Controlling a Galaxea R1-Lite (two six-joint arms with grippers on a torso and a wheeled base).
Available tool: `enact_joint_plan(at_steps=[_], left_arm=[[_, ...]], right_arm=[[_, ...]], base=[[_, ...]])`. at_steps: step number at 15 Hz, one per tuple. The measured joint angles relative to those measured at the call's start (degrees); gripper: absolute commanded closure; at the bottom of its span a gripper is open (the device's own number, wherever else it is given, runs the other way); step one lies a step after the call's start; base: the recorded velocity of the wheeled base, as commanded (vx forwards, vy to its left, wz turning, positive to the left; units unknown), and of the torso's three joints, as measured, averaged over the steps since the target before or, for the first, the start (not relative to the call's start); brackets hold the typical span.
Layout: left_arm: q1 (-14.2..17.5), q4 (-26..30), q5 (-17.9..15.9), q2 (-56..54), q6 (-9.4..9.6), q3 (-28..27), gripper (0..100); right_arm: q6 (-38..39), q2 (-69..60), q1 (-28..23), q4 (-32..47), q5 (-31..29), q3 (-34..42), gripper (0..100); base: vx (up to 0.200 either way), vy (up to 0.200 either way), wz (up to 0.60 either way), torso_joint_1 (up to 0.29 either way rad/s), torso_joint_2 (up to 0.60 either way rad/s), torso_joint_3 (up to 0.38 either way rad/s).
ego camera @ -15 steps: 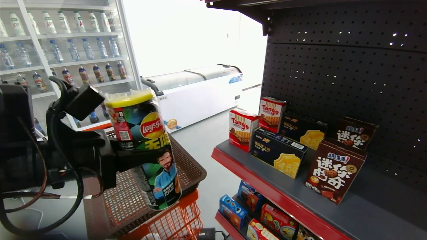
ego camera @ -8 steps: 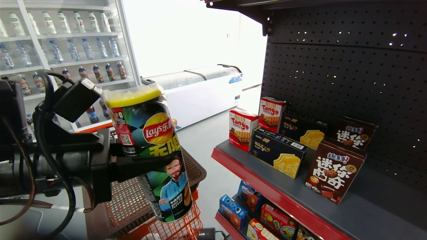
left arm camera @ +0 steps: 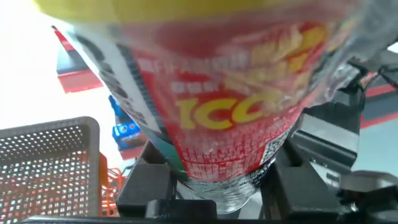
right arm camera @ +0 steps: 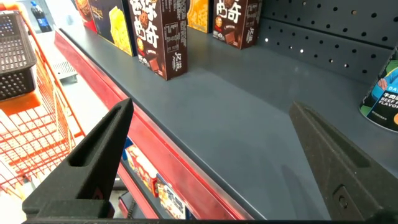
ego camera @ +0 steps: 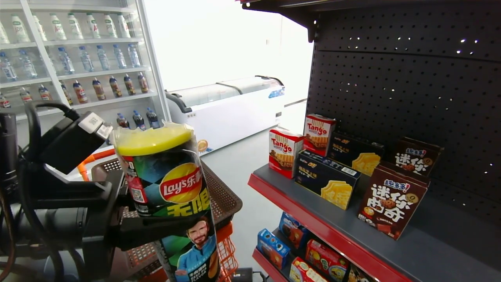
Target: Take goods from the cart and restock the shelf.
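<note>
L jaws tight on chip can (ego camera: 169, 184); R wide

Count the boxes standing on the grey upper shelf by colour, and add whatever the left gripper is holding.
Red-and-white wafer boxes: 2
Dark boxes with yellow pictures: 2
Brown boxes: 2
Chip can in the left gripper: 1
Total: 7
</note>
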Motion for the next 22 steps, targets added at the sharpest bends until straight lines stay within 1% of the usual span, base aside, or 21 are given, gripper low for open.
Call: enact_joint_plan(at_steps=[1, 2, 5, 10, 18, 22], left_arm=[[0.00, -0.05, -0.66, -0.20, 1.93, 0.87, 100], [0.00, 0.17, -0.93, -0.48, 2.91, 2.10, 100], [0.09, 0.05, -1.10, -1.05, 4.30, 4.30, 100], [-0.06, -0.29, -1.12, -1.24, 4.52, 3.50, 100], [-0.61, -0.51, -1.15, -1.08, 4.55, 3.28, 100], [-1.38, -0.66, -1.15, -1.00, 4.55, 2.84, 100]], right_arm=[[0.00, 0.00, 0.00, 0.02, 0.00, 0.00, 0], [0.00, 0.00, 0.00, 0.02, -0.01, 0.00, 0], [0.02, 0.00, 0.00, 0.02, 0.00, 0.00, 0], [0.00, 0.00, 0.00, 0.00, -0.01, 0.00, 0], [0.00, 0.00, 0.00, 0.00, 0.00, 0.00, 0], [0.00, 0.00, 0.00, 0.00, 0.00, 0.00, 0]], base=[[0.000, 0.000, 0.00, 0.000, 0.00, 0.000], [0.000, 0.000, 0.00, 0.000, 0.00, 0.000], [0.000, 0.000, 0.00, 0.000, 0.00, 0.000], [0.000, 0.000, 0.00, 0.000, 0.00, 0.000], [0.000, 0.000, -0.60, 0.003, 0.00, 0.002], [0.000, 0.000, -0.60, 0.004, 0.00, -0.001]])
